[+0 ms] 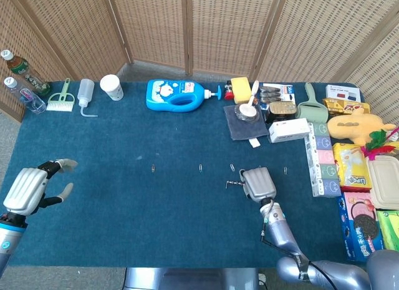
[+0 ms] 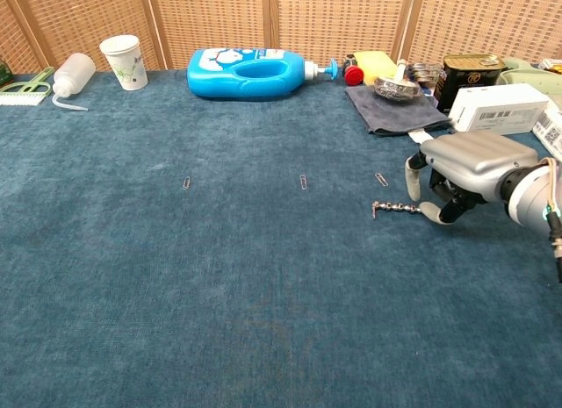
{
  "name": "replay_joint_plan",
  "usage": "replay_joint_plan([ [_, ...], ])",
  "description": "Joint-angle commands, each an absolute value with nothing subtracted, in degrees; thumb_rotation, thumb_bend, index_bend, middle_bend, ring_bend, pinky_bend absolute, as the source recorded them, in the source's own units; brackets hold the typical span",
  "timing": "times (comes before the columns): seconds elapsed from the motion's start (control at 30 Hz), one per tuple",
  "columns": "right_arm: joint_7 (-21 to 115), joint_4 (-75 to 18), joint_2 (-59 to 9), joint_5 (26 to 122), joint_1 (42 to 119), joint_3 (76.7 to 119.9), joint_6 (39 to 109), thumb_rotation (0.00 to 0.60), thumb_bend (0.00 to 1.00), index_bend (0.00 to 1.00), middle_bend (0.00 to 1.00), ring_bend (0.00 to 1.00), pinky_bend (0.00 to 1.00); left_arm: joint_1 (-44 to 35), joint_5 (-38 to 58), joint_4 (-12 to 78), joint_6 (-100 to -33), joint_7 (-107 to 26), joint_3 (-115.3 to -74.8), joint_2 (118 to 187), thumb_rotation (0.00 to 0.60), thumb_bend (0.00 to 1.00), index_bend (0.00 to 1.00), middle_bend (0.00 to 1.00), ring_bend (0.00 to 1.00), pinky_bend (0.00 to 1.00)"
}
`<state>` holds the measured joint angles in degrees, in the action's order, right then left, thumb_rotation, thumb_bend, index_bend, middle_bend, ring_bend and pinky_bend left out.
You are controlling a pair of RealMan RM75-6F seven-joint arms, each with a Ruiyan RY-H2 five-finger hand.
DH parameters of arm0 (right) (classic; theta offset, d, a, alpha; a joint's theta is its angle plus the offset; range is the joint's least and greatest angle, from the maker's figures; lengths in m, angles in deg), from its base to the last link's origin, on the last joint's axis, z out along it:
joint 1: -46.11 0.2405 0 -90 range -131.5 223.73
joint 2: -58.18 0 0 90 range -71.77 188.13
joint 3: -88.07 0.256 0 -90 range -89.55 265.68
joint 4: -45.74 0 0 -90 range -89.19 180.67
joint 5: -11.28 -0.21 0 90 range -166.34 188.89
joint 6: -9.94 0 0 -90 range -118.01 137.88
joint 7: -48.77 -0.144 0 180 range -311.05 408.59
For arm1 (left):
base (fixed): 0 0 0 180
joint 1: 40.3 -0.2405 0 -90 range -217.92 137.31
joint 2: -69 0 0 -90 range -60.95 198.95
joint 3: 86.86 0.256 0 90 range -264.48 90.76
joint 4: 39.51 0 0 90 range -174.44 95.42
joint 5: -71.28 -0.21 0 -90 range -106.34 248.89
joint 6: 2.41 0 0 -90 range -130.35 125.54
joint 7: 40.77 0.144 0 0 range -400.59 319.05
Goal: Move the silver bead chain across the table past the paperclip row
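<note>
Item 1. My right hand (image 2: 461,175): low over the blue table cover (image 2: 263,320), palm down, fingers curled toward the cloth. My fingertips (image 2: 432,212) meet the right end of the silver bead chain (image 2: 395,210); whether they pinch it or only press on it I cannot tell.

Item 2. The silver bead chain: lies flat on the cloth, running out leftward from my right fingertips, its free end bent in a small hook. In the head view it shows as a short line (image 1: 232,184) just left of my right hand (image 1: 257,183).

Item 3. Paperclips, in a row on the far side of my right fingers: one (image 2: 381,179) just beyond the chain, one (image 2: 303,182) further left, one (image 2: 186,183) further left again. The chain lies on the near side of this row.

Item 4. My left hand (image 1: 30,189): head view only, far to the left, well apart from chain and clips. Fingers spread, nothing between them.

Item 5. Goods beyond my right fingers: grey cloth (image 2: 393,108) with a small dish (image 2: 395,87) on it, white box (image 2: 497,107), dark tin (image 2: 470,73).

Item 6. Far edge, left of those: blue detergent bottle (image 2: 250,74) on its side, paper cup (image 2: 122,61), squeeze bottle (image 2: 70,75).
</note>
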<state>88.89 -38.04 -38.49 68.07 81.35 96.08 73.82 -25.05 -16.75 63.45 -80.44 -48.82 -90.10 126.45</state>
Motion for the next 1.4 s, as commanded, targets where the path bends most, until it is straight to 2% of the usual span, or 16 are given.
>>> replay_joint_plan([
  [0.03,88.5,-37.7,-38.8,68.4,81.1,96.0,74.3,0.6,0.44,0.49,0.88,0.96,0.98,-25.0,-16.8,63.5,-80.4,-48.8,-90.1,126.4,0.588,0.35,0.29,0.41,0.41,0.72],
  [0.33,87.1,-36.8,-40.0,69.9,79.9,95.6,76.7,0.6,0.39,0.49,0.88,0.96,0.98,-24.7,-16.7,63.4,-80.1,-49.1,-90.4,126.6,0.589,0.35,0.29,0.41,0.41,0.72],
  [1.4,87.4,-31.9,-42.9,69.6,81.2,97.2,74.1,0.6,0.39,0.5,0.88,0.96,0.98,-24.9,-16.4,62.6,-80.3,-49.8,-90.5,126.8,0.589,0.35,0.29,0.41,0.41,0.72],
])
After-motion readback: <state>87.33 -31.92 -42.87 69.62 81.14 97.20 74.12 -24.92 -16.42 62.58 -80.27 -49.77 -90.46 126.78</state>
